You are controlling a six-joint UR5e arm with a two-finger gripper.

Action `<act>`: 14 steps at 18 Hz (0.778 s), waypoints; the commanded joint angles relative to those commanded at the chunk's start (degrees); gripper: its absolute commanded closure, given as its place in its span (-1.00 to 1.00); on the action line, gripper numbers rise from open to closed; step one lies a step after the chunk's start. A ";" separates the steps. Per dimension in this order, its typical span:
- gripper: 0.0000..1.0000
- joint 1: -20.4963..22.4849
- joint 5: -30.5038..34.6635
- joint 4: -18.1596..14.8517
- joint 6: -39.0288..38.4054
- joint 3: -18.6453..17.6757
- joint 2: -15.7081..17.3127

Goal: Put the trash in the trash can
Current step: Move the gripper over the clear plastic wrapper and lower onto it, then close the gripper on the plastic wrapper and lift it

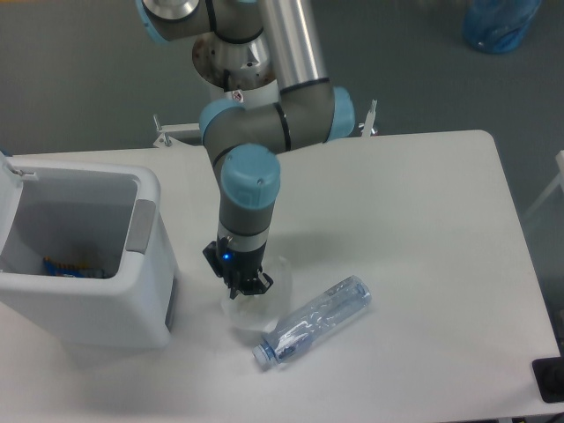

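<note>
A crumpled translucent wrapper (264,304), one piece of the trash, lies at the front middle of the white table (423,229). My gripper (244,285) points straight down into the wrapper's top, fingers together, shut on it. The wrapper's lower part still seems to touch the table. Just to the right, a crushed clear plastic bottle (315,318) lies on its side, cap toward the front left, nearly touching the wrapper. At the left stands the trash can (146,226), a boxy white bin with grey inner walls, its opening up and about a hand's width from my gripper.
Something blue and orange (72,265) lies at the bottom of the bin. A blue bag (500,22) sits on the floor at the top right. A black object (550,380) shows at the bottom right, off the table's corner. The arm's base stands behind the table.
</note>
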 joint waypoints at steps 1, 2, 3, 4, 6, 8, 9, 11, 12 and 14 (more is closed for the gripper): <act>1.00 0.79 -1.67 -0.09 -0.26 0.61 1.41; 1.00 1.32 -3.77 -0.09 -0.53 1.58 1.77; 1.00 1.85 -5.97 -0.09 -1.92 2.89 1.86; 1.00 2.37 -8.08 0.00 -4.63 4.47 2.21; 1.00 2.91 -10.90 0.00 -11.40 9.12 2.21; 1.00 3.08 -13.01 0.00 -16.85 13.52 1.86; 1.00 3.43 -13.72 0.09 -18.79 15.28 1.69; 1.00 4.05 -15.21 0.09 -21.87 18.27 1.42; 1.00 4.40 -15.91 0.09 -23.45 19.42 1.51; 1.00 4.67 -17.67 0.09 -26.36 20.92 1.86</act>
